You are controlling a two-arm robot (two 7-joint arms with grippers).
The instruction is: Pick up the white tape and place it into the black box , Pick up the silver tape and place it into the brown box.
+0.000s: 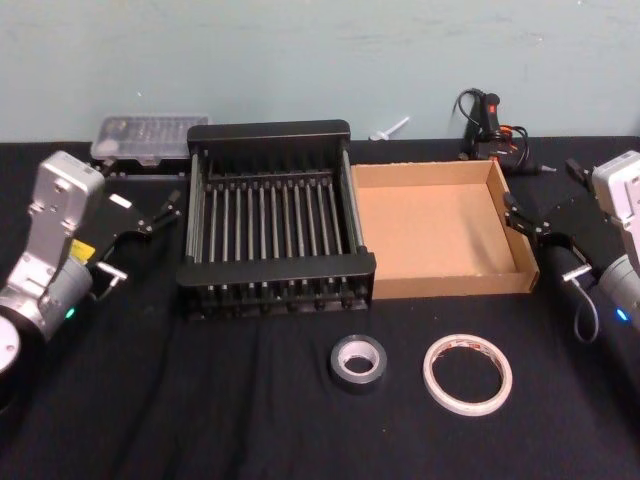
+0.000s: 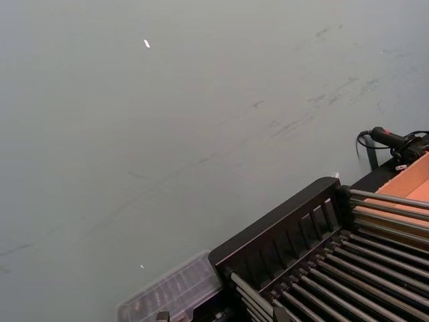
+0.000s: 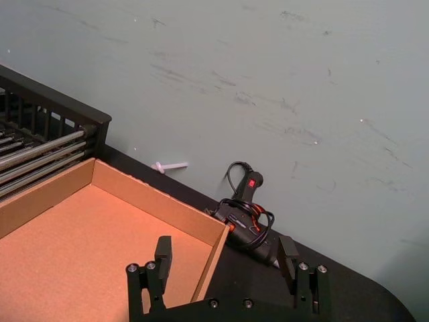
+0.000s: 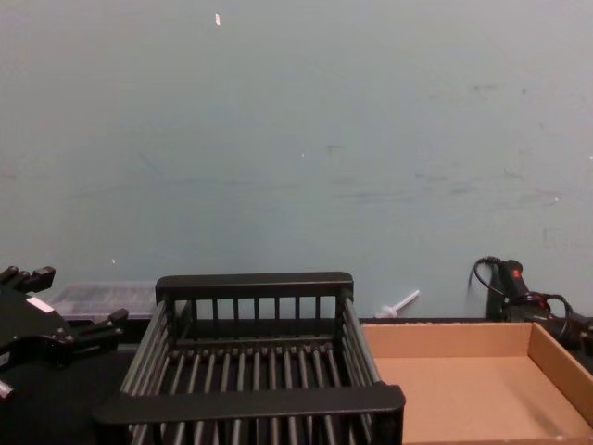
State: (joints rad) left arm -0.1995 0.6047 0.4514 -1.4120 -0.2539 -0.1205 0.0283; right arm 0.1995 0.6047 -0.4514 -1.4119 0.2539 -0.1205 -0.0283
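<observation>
The white tape (image 1: pixel 467 373) lies flat on the black table near the front, right of centre. Just to its left lies the smaller silver tape (image 1: pixel 358 362). Behind them the black box (image 1: pixel 275 270) stands in the middle, and the brown box (image 1: pixel 452 283) touches its right side. Nothing lies in either box. My left gripper (image 1: pixel 155 215) hovers open to the left of the black box (image 4: pixel 250 286). My right gripper (image 3: pixel 225 253) is open with nothing between its fingers. It hangs at the right wall of the brown box (image 3: pixel 157 199), far from both tapes.
A clear plastic bit case (image 1: pixel 150 135) sits left of the black box at the back. A black-and-red glue gun (image 1: pixel 487 122) with its cord lies behind the brown box, and a small white stick (image 1: pixel 392 128) lies by the wall. The teal wall closes the back.
</observation>
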